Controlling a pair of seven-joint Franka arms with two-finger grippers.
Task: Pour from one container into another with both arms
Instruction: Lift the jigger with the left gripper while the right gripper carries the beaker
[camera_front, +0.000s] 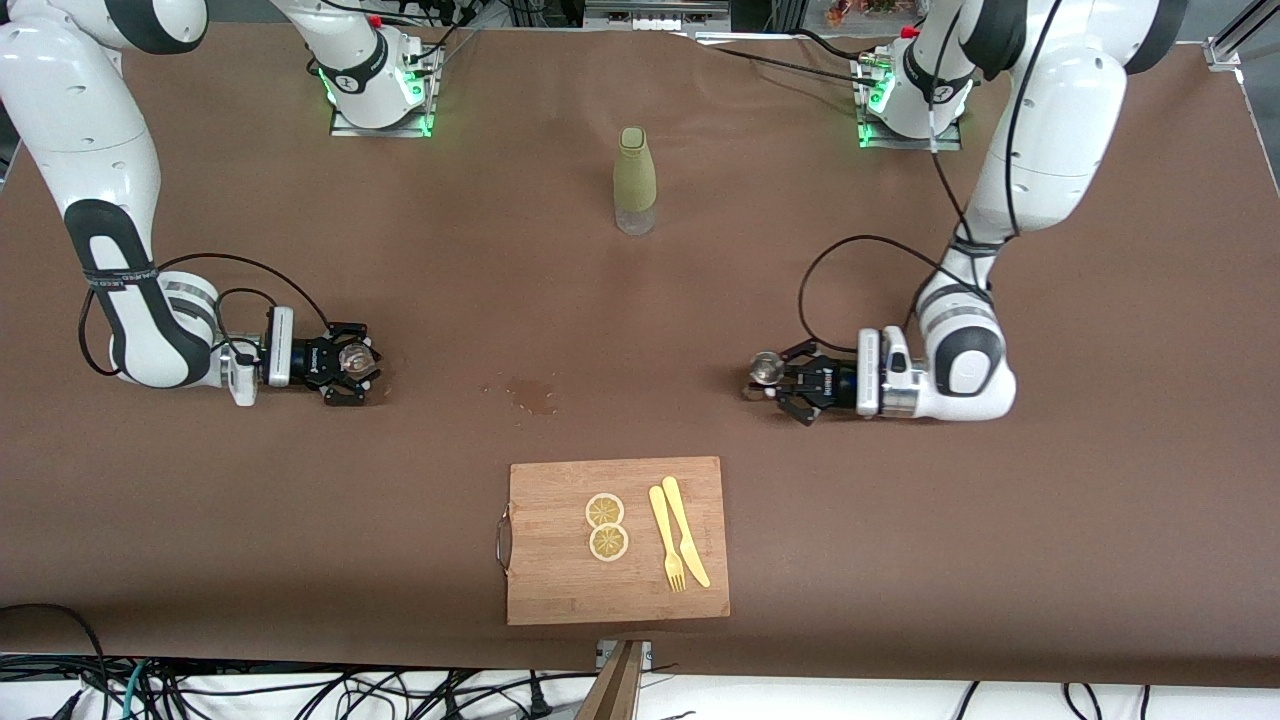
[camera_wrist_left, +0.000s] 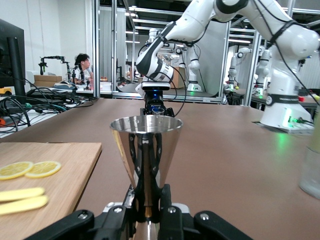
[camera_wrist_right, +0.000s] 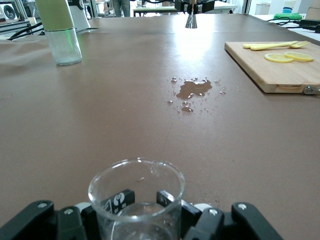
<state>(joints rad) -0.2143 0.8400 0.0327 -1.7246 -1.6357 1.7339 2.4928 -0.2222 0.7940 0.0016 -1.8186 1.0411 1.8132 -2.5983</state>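
My left gripper (camera_front: 775, 381) is shut on the narrow waist of a shiny metal cone-shaped measuring cup (camera_front: 767, 367), held upright low over the table toward the left arm's end. In the left wrist view the cup (camera_wrist_left: 146, 145) rises straight from the gripper (camera_wrist_left: 148, 202). My right gripper (camera_front: 356, 372) is closing on a small clear glass beaker (camera_front: 352, 358), upright and low over the table toward the right arm's end. The beaker (camera_wrist_right: 136, 197) fills the foreground of the right wrist view, gripper (camera_wrist_right: 145, 207) around it. I cannot tell how much liquid either holds.
A small wet spill (camera_front: 533, 393) lies between the grippers. A green-sleeved bottle (camera_front: 634, 180) stands midway between the bases. A wooden cutting board (camera_front: 560, 570) near the front edge carries two lemon slices (camera_front: 606, 526) and a yellow fork and knife (camera_front: 678, 545).
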